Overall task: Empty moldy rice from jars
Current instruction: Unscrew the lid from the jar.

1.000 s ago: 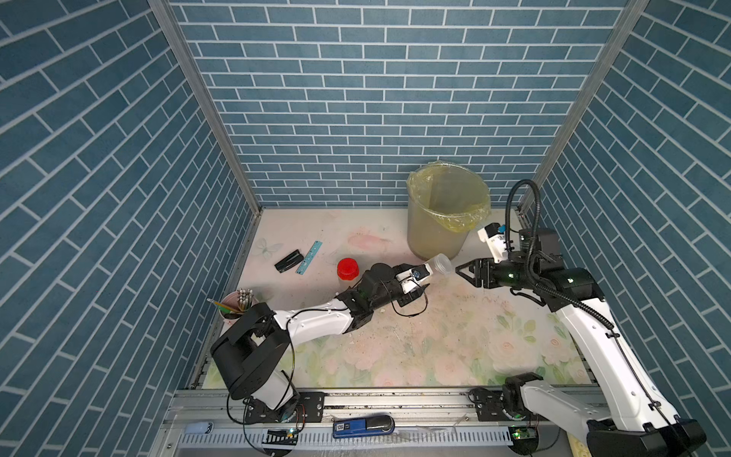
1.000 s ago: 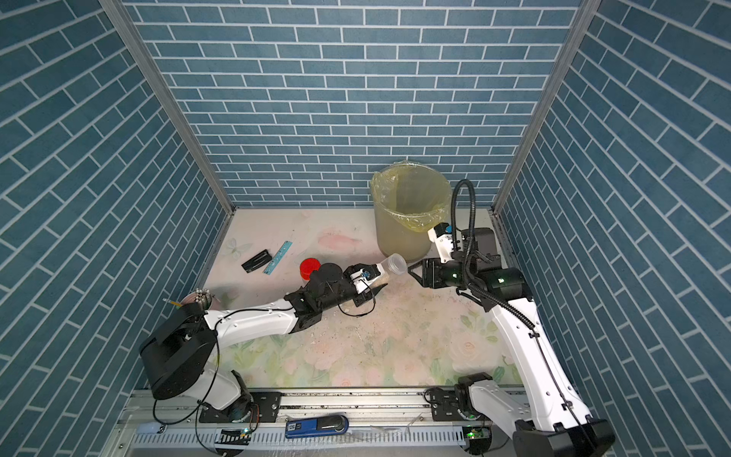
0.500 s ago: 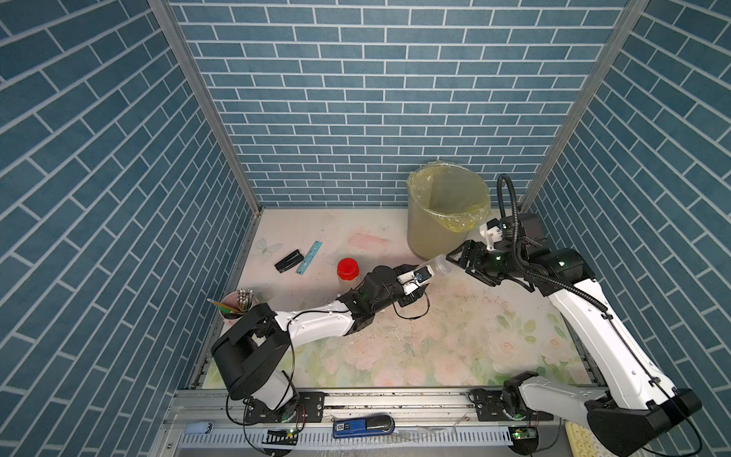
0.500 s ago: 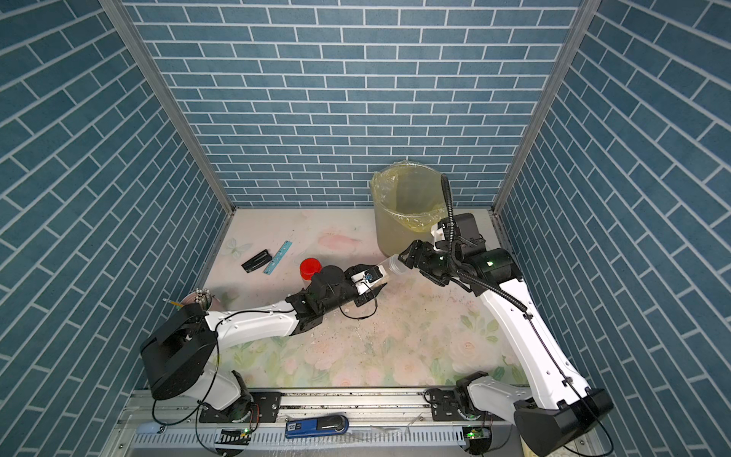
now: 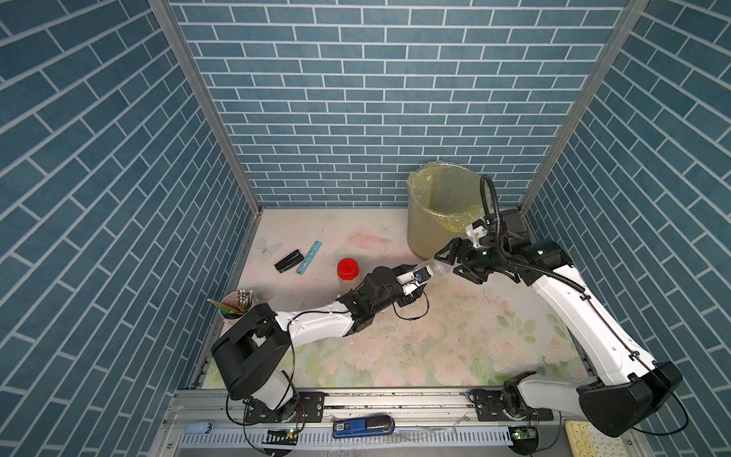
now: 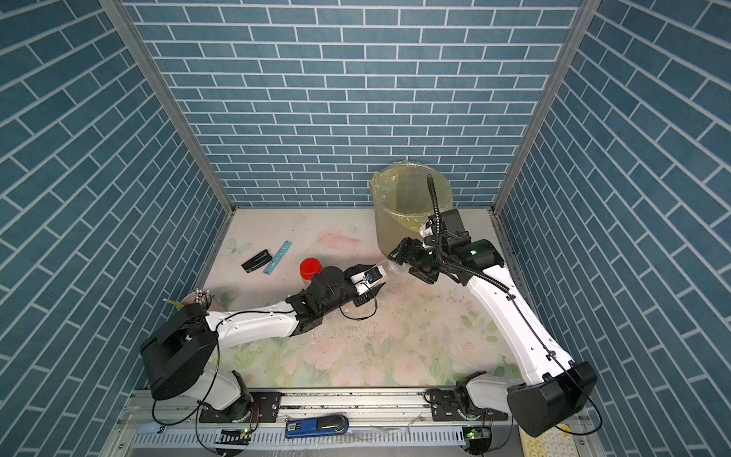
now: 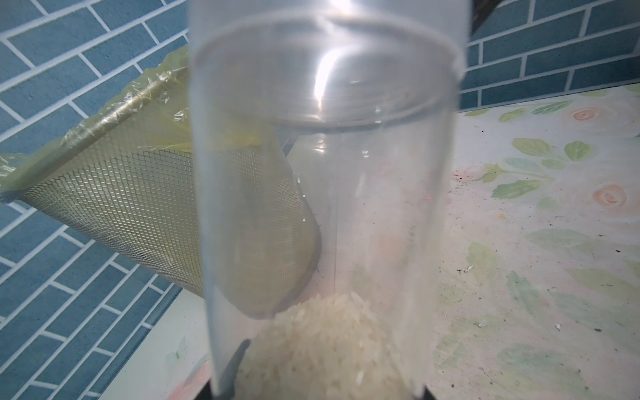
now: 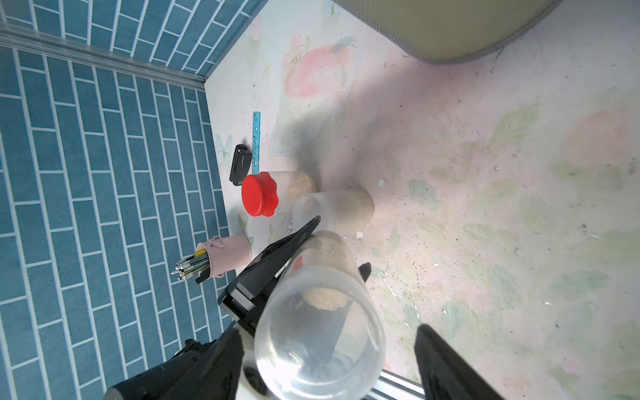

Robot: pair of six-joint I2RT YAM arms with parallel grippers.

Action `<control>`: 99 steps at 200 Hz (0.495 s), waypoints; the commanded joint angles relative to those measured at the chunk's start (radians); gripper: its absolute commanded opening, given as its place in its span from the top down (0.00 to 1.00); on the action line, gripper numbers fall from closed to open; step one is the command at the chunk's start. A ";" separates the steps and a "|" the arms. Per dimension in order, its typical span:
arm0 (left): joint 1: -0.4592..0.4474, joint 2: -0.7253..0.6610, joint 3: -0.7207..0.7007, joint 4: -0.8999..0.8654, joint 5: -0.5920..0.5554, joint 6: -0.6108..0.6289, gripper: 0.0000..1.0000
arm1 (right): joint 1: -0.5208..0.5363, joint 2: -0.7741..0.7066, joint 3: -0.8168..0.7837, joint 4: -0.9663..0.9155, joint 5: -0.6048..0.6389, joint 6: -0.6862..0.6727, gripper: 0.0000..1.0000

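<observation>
Above the floral desk point(image 5: 443, 356), left fingers point(image 8: 277, 251) pinch a clear jar point(image 7: 325, 173) of rice point(image 7: 329, 346); right fingers point(image 8: 446, 363) are spread beside its lid point(image 7: 329, 27).

Twin overhead views down on the whole table point(image 5: 435, 356); each wrist camera close against the same clear jar point(image 7: 322, 173).

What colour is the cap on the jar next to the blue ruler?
Red. The cap shows best in the right wrist view.
</observation>
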 commanded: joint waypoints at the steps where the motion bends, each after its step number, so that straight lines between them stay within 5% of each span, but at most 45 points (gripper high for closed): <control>1: -0.006 -0.007 -0.007 0.047 -0.005 0.007 0.72 | 0.017 0.019 0.036 -0.002 -0.023 0.013 0.21; 44: -0.005 -0.011 -0.006 0.045 -0.004 0.010 0.72 | 0.026 0.024 0.043 -0.039 0.007 -0.021 0.27; 99: -0.006 -0.023 -0.014 0.049 0.006 -0.002 0.72 | 0.027 0.033 0.031 -0.061 -0.007 -0.100 0.48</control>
